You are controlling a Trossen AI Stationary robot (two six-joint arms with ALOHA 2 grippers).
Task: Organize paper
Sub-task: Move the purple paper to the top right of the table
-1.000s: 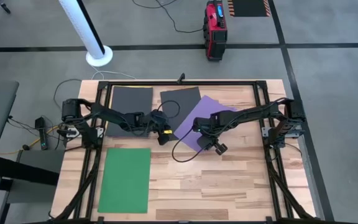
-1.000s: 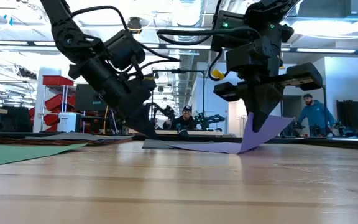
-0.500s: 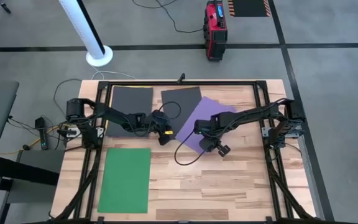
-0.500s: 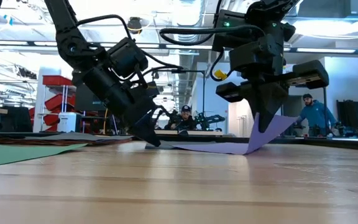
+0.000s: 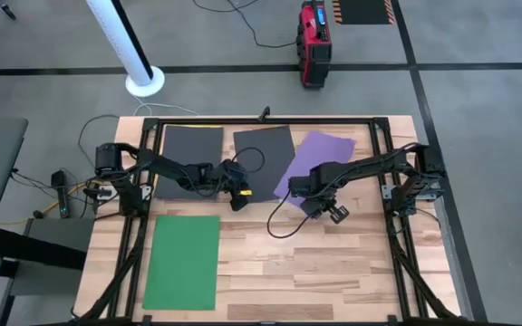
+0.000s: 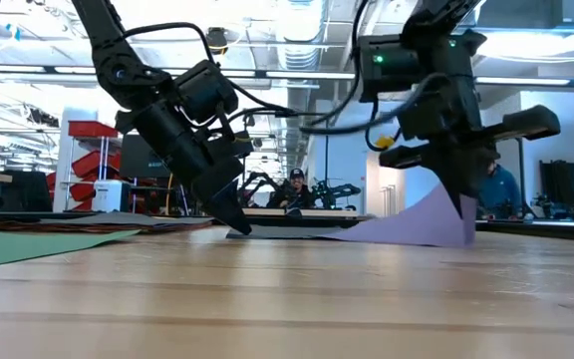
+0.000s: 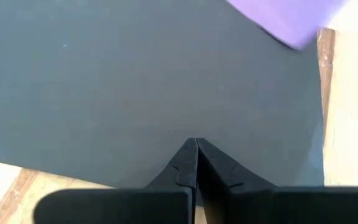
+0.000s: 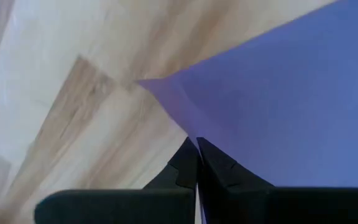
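High view: right hand [image 5: 318,201] pinches the purple sheet [image 5: 315,154] (corner lifted); left hand [image 5: 239,194] closed, empty.

A thin purple paper sheet [image 5: 314,160] is tilted, one corner lifted. Two flat dark grey sheets [image 5: 191,159] lie left; a green sheet [image 5: 183,261] lies near-left.

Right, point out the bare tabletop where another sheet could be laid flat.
The widest bare wood lies right of the green sheet, on the near side of both grippers. Across the far half it is crowded: two dark grey sheets, the purple sheet pinched by the right gripper, and the left gripper pressing on grey.
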